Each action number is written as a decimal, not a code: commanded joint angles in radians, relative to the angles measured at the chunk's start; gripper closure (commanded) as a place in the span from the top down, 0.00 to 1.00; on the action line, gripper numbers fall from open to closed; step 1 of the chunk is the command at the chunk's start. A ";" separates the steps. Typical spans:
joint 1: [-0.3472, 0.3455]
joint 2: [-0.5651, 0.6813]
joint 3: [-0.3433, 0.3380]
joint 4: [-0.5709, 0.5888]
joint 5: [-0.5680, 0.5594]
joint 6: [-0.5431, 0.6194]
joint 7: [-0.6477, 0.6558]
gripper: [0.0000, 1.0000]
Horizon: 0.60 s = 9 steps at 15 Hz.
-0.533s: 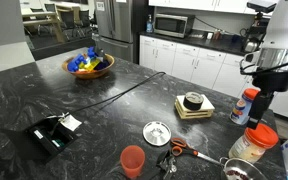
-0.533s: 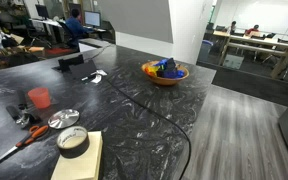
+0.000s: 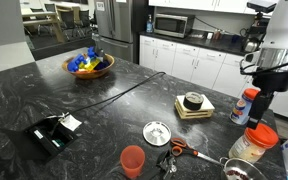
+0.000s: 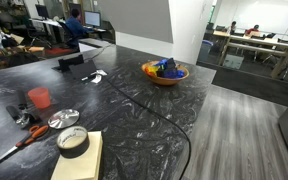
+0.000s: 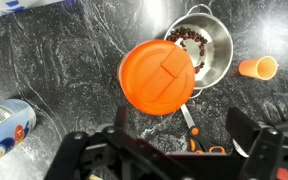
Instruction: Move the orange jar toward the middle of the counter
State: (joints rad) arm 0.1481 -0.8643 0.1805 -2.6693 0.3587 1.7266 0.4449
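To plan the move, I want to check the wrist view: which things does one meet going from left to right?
In order: canister with blue-white label → orange jar → orange cup.

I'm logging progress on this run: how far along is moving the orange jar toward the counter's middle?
Nothing is done yet: the orange jar sits far off the middle of the counter, beside the metal bowl. In hand: the open hand hangs above its lid, not gripping. Left: lower, grasp, carry it inward, release.
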 commanded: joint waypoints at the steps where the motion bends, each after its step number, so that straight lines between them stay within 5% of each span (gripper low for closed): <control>1: -0.028 -0.003 0.021 0.003 0.015 -0.009 -0.016 1.00; 9: -0.024 -0.052 0.053 -0.039 -0.001 -0.073 0.014 1.00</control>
State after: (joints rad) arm 0.1460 -0.8681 0.2013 -2.6927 0.3577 1.6953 0.4470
